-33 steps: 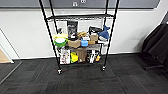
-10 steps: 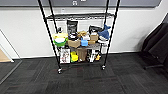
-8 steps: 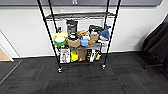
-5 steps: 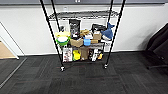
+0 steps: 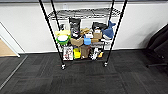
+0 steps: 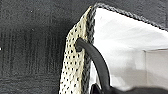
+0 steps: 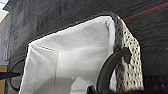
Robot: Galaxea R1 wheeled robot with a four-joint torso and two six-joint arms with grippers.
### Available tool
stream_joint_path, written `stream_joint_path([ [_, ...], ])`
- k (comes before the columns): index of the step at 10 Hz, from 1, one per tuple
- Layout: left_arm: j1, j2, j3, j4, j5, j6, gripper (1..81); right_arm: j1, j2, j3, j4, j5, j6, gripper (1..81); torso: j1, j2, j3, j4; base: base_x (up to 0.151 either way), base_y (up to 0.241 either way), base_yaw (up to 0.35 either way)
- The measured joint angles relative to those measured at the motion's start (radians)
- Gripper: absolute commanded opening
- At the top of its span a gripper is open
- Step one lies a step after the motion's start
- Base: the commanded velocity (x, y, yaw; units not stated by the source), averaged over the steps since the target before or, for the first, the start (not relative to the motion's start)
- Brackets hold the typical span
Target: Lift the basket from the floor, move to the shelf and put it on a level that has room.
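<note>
1. In the head view, the shelf [image 5: 83, 37] is seen standing against a pale wall on dark carpet [image 5: 82, 80], on small wheels. The wire level [image 5: 83, 13] near the top of the picture is seen bare, while the two tiers below it are crowded with boxes, packets and a blue plush toy [image 5: 109, 30]. A dark chair [image 5: 158, 47] is seen at the right edge.

2. In the left wrist view, the basket [image 6: 120, 42] is seen close up above the carpet: speckled woven side, dark rim, white lining. The left claw's dark curved finger is hooked over the basket's rim. The left claw is nearly closed, gripping the rim.

3. In the right wrist view, the basket's other end [image 7: 75, 52] is seen with the right claw's dark finger hooked over its rim. The right claw is closed on the basket too.

4. The step in hand is judged to be carrying the basket to the shelf. It is best done with both ends kept level and the approach squared to the bare level, clear of the posts.
</note>
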Motion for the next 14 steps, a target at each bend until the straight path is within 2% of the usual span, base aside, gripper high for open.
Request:
stream_joint_path([
  [5,-0.029,0.023,0.002,-0.043,0.003,0.000,1.0,0.010,-0.079,0.074,0.000,0.004,0.001,1.0,-0.104,0.164,0.013,0.000,0.000,0.000,0.000],
  [12,-0.032,0.016,0.018,-0.070,0.011,0.000,1.0,0.015,-0.104,0.111,0.000,-0.004,0.012,1.0,-0.256,0.396,0.230,0.000,0.000,0.000,0.000],
  [14,-0.033,-0.010,0.058,-0.086,0.005,0.000,1.0,0.020,-0.108,0.117,0.000,-0.003,0.012,1.0,-0.294,0.451,0.260,0.000,0.000,0.000,0.000],
])
